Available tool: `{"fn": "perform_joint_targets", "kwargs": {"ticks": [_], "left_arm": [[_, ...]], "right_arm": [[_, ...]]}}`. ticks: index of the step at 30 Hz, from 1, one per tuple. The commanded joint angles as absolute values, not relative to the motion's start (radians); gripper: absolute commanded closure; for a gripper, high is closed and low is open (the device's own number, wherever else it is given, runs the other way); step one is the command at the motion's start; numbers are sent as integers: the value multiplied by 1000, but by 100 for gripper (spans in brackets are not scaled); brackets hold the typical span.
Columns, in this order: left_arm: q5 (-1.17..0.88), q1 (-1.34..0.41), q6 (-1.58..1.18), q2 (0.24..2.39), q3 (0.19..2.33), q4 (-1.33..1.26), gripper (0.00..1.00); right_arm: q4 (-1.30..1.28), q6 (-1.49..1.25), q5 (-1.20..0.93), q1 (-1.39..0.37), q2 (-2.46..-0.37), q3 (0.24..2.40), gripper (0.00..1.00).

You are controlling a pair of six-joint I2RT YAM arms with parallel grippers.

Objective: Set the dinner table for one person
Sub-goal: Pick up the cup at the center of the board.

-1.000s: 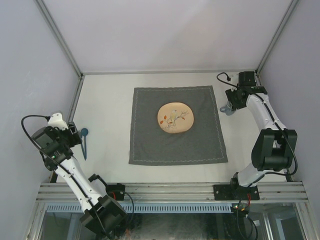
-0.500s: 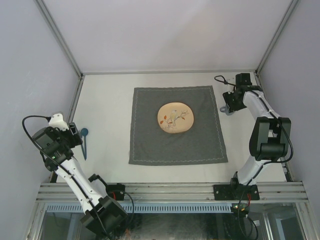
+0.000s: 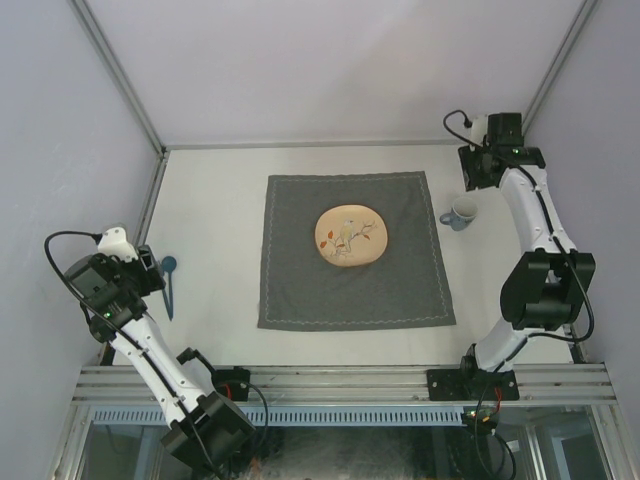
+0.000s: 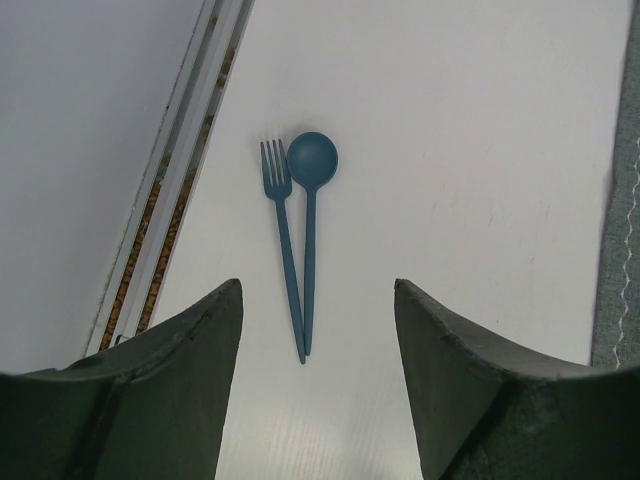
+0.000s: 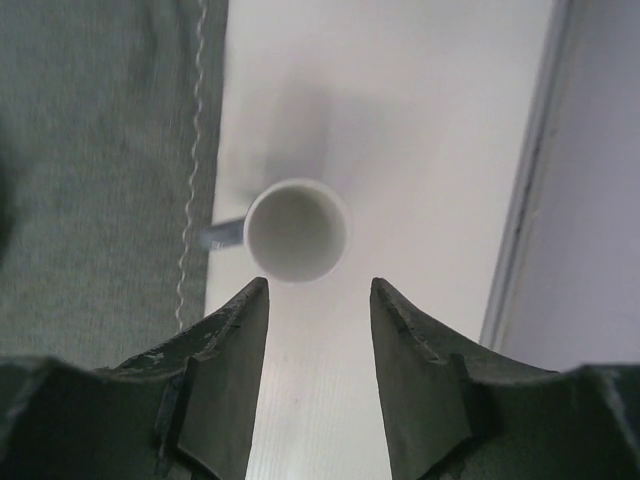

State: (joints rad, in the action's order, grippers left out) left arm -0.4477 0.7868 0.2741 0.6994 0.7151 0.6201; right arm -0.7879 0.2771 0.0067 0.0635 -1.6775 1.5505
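My left gripper [image 4: 318,290] over left side of dinner table [image 3: 210,200], fingers spread, nothing between. Blue fork [image 4: 283,235] and blue spoon [image 4: 311,200] lie side by side on bare tabletop just ahead, handle ends touching, clear of my fingers. My right gripper [image 5: 320,283] near far right corner, fingers parted, empty. Mug [image 5: 296,230] upright on table just beside grey cloth [image 3: 300,270], handle toward cloth. Patterned plate [image 3: 350,236] at cloth centre

Centre: plate [image 3: 350,235] on cloth [image 3: 350,290]. Right: mug [image 3: 461,212] on desk [image 3: 215,215] beside cloth. Left: fork [image 4: 288,250] beside spoon [image 4: 311,190].
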Motion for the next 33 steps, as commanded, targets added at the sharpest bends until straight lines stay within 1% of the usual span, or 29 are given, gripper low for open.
{"fn": "perform_joint_targets", "kwargs": {"ticks": [1, 6, 12, 24, 33], "left_arm": [[-443, 793, 294, 684, 686, 603, 33], [-432, 793, 316, 652, 670, 618, 33], [-412, 793, 342, 635, 664, 633, 33], [-440, 794, 307, 675, 675, 619, 33], [-432, 795, 310, 677, 663, 610, 33]], "right_arm": [[-818, 240, 50, 86, -1726, 1684, 55], [-813, 226, 24, 141, -1840, 1713, 55], [-794, 214, -32, 189, -1909, 1711, 54], [-804, 213, -83, 195, -1890, 1682, 52], [-796, 214, -75, 179, -1913, 1640, 52]]}}
